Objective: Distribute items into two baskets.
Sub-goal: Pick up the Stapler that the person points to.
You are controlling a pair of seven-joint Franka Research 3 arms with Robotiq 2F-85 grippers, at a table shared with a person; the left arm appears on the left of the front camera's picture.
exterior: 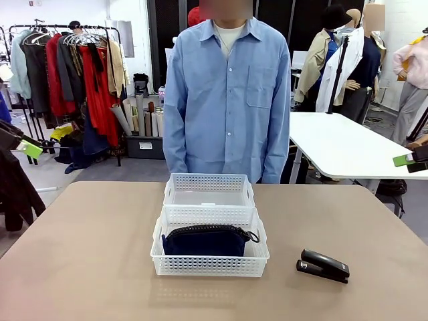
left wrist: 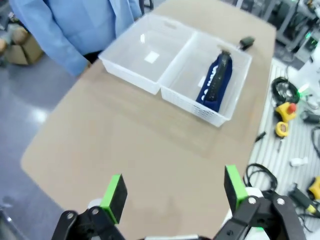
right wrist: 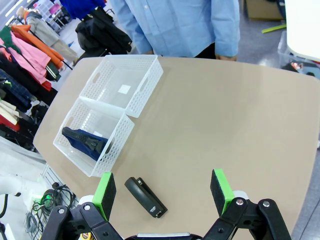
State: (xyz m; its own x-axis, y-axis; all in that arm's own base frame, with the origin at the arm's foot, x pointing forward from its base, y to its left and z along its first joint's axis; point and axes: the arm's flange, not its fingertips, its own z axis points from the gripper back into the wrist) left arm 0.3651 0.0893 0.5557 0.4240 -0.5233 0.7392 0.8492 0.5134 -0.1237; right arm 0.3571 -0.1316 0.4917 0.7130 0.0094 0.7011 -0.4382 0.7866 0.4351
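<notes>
A person [exterior: 227,100] is standing at the table's [exterior: 80,254] far edge, behind the far basket [exterior: 208,182]. The pouch [exterior: 206,241] is lying in the near basket [exterior: 210,266]. The stapler [exterior: 323,265] is lying beside that basket, well away from the right gripper [right wrist: 162,186], which is gaping wide and holding nothing. The left gripper [left wrist: 174,192] is hanging wide apart, holding nothing, well away from the baskets.

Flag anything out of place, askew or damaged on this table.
Only the black stapler: it lies on the table, right of the nearer basket holding the navy pouch, not in it or the farther basket. Nothing looks spilled or damaged.
</notes>
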